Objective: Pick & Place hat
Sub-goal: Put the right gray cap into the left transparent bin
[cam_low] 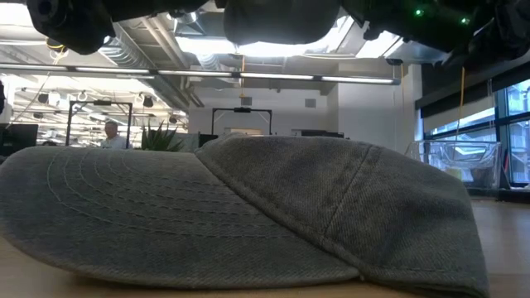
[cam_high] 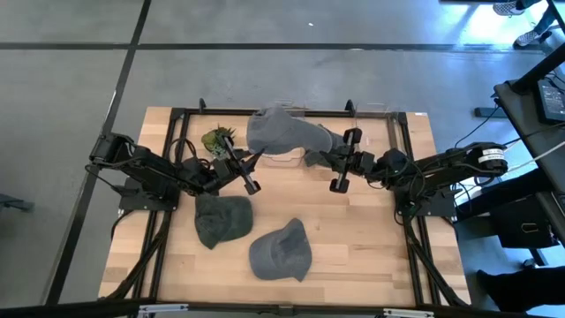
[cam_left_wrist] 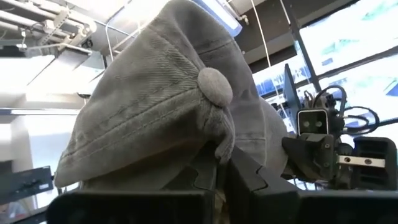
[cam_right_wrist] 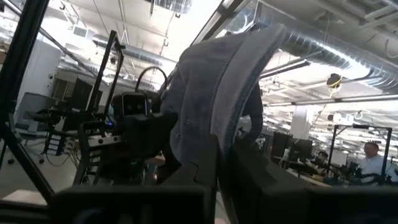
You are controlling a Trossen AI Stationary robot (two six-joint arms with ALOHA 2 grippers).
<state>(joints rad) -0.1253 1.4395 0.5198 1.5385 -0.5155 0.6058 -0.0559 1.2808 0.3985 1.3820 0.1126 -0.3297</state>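
Observation:
A grey cap hangs lifted over the table's far middle, between both grippers. My left gripper is shut on its left side. My right gripper is shut on its right side. In the left wrist view the cap's crown with its top button fills the picture. Two more caps lie flat on the table: a dark grey-green one and a grey one, which lies close in the low view. My left gripper pinches a fold of the cap's crown just below the top button between its two fingers, coming level from the table's left. The cap is lifted clear. My right gripper pinches the cap's brim between its two fingers, coming level from the table's right. The cap stands up beyond the fingers, clear of the table.
A small green plant-like thing sits at the far left of the table. A clear container stands under the held cap. A black frame rims the table. Bare wood lies toward the near right.

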